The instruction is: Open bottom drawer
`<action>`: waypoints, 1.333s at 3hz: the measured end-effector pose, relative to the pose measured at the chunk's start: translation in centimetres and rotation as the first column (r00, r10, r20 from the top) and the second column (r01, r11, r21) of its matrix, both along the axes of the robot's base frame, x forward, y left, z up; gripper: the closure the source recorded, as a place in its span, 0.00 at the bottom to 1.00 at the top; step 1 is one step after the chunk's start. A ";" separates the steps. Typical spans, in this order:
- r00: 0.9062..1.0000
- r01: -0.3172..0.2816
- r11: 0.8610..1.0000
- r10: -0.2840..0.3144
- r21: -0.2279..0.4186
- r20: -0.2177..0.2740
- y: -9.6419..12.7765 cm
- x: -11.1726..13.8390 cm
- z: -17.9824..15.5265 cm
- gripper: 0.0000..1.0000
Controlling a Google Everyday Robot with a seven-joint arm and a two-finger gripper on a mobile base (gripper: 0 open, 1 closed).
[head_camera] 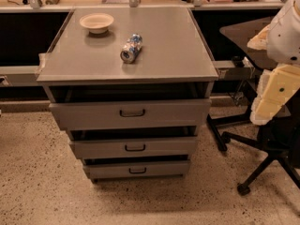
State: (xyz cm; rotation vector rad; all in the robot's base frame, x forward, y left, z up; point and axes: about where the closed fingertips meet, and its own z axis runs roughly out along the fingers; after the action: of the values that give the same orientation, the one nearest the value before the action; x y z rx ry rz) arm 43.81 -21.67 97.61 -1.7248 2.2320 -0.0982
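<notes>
The grey metal cabinet (pixel 126 55) stands in the middle of the camera view with three drawers stacked in its front. The bottom drawer (pixel 159 168) is the narrowest and lowest front, with a small dark bar handle (pixel 138 170) at its centre. A dark gap shows above its front. My gripper (pixel 274 95) is at the right edge, pale yellow under the white arm (pixel 287 29). It hangs well to the right of the cabinet and above the bottom drawer, touching nothing.
A beige bowl (pixel 96 22) and a can lying on its side (pixel 131 48) rest on the cabinet top. The mid-sized drawer (pixel 164 146) and the widest drawer (pixel 164 113) sit above. A black office chair base (pixel 255 146) stands to the right on the speckled floor (pixel 37 182). A workbench (pixel 117 6) runs behind.
</notes>
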 end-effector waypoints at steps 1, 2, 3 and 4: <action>1.000 0.000 1.000 0.000 0.000 0.000 0.0 0.0 0.0 0.00; 1.000 -0.023 1.000 0.023 0.013 -0.008 0.3 0.8 -2.9 0.00; 0.995 -0.082 0.996 0.084 0.038 -0.054 0.8 1.4 -12.4 0.00; 0.993 -0.088 0.995 0.092 0.048 -0.074 1.3 1.4 -17.6 0.00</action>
State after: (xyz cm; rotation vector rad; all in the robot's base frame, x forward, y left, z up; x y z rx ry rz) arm 45.16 -20.39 79.98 -1.8308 2.1873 0.0387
